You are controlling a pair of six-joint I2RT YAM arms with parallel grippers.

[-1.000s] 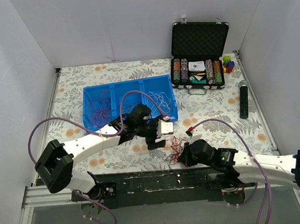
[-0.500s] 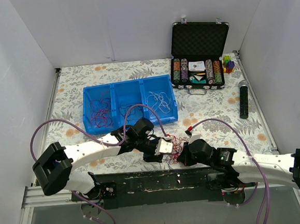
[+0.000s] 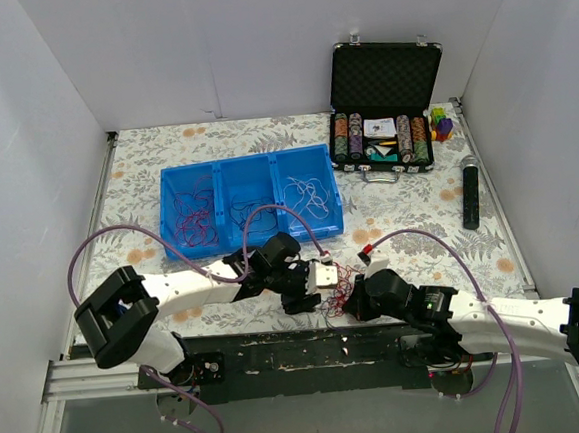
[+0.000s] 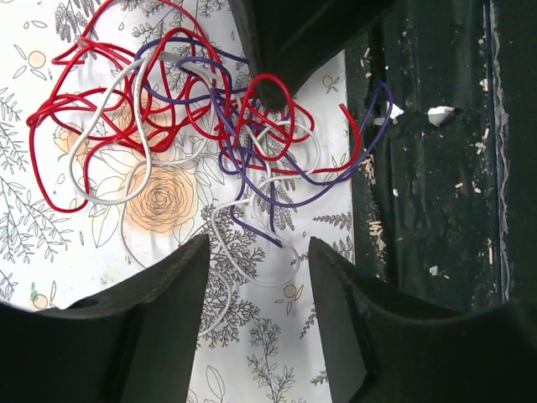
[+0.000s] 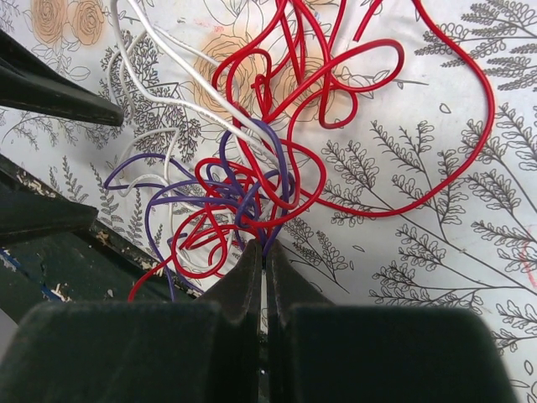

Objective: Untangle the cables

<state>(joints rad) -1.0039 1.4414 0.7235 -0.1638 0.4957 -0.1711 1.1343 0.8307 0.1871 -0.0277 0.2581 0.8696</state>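
On the floral table [image 3: 136,178], the cables [image 4: 239,138] lie at 3 o'clock from the released left end effector [image 4: 256,252], with the right end effector [image 5: 264,256] clenched on them.

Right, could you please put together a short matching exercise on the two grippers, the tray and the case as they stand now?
Things:
1. left gripper
2. right gripper
3. blue tray
4. poker chip case

States:
a. lid standing open, far right of the table
b. jaws apart, over the cable tangle
c. split into three compartments
d. jaws closed, pinching the cable tangle's edge

Pairs: 1-b, 2-d, 3-c, 4-a
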